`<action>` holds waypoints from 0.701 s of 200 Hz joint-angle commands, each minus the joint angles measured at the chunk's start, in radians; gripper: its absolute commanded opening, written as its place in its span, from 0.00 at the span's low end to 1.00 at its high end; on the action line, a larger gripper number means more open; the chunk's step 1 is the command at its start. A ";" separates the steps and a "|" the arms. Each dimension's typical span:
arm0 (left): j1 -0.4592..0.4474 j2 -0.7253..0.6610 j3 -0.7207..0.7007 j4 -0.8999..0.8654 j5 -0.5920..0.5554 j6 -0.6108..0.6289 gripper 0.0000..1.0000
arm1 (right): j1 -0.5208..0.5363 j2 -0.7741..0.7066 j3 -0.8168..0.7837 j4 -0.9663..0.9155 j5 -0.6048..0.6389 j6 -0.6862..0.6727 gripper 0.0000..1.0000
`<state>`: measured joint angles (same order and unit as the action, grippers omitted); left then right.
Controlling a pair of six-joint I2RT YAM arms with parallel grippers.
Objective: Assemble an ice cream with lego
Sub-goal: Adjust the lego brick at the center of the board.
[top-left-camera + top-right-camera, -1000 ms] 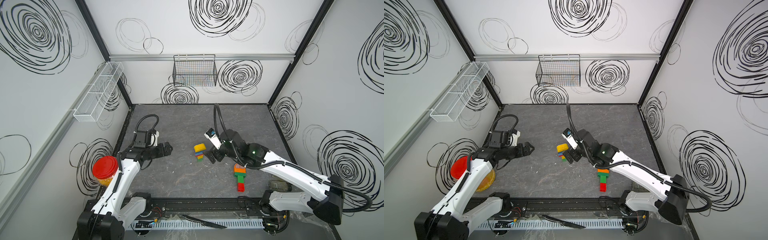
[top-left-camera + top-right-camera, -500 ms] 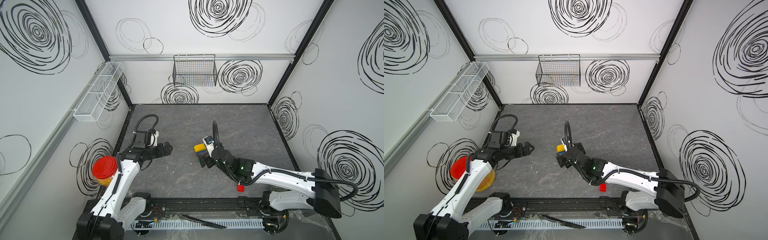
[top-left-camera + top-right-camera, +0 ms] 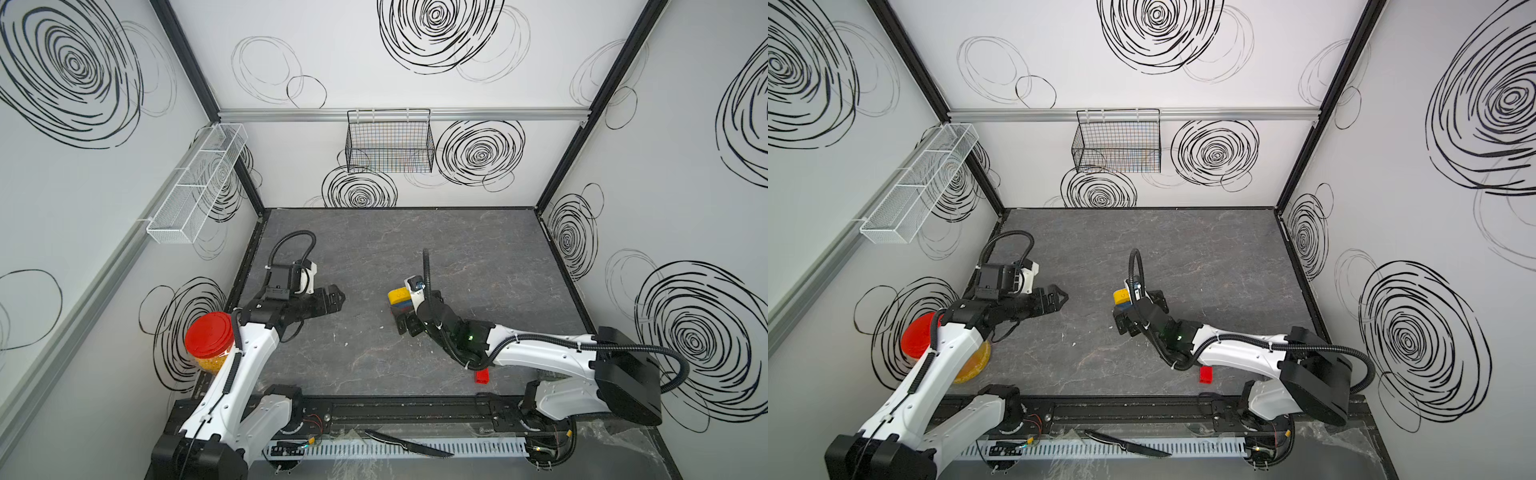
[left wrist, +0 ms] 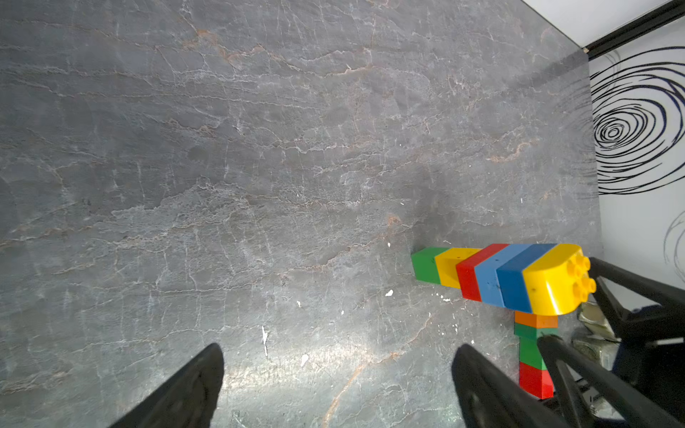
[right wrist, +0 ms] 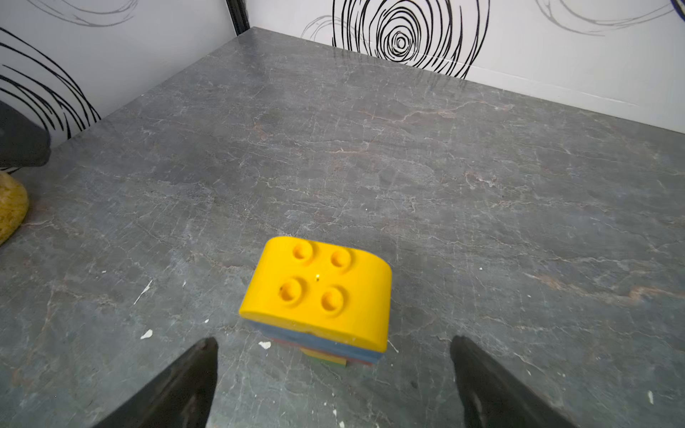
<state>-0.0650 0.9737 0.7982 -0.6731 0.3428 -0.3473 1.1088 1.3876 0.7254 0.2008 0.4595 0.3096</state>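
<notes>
A lego stack [image 3: 397,299] [image 3: 1120,300] stands upright mid-table: a yellow domed top over blue, red, yellow and green bricks [image 4: 511,276] [image 5: 318,289]. My right gripper [image 3: 419,311] [image 5: 333,378] hovers open beside and above it, with the stack just ahead of the fingertips and untouched. A second lego stack of orange, green and red bricks [image 4: 533,352] lies flat on the table. Only its red end [image 3: 482,376] [image 3: 1205,374] shows under the right arm in both top views. My left gripper [image 3: 332,297] [image 3: 1054,299] [image 4: 337,385] is open and empty, left of the standing stack.
A red-lidded jar [image 3: 208,334] [image 3: 917,336] stands at the front left by the left arm. A knife [image 3: 409,444] lies on the front rail. A black wire basket [image 3: 390,141] hangs on the back wall, a white mesh shelf [image 3: 195,183] on the left wall.
The right arm has swung lower and toward the front, bringing its open gripper in over the standing stack and covering most of the lying stack. The left arm has not moved.
</notes>
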 commanded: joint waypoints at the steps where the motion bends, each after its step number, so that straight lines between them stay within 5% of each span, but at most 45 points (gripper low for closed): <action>1: 0.006 -0.015 -0.002 0.000 0.009 0.016 0.99 | -0.007 0.020 0.011 0.068 -0.004 -0.002 1.00; 140: 0.012 -0.050 -0.001 -0.032 -0.005 0.024 0.99 | 0.002 0.100 0.014 0.144 0.031 0.035 0.95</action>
<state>-0.0624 0.9409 0.7982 -0.7036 0.3397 -0.3435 1.1042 1.4696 0.7254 0.3126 0.4660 0.3233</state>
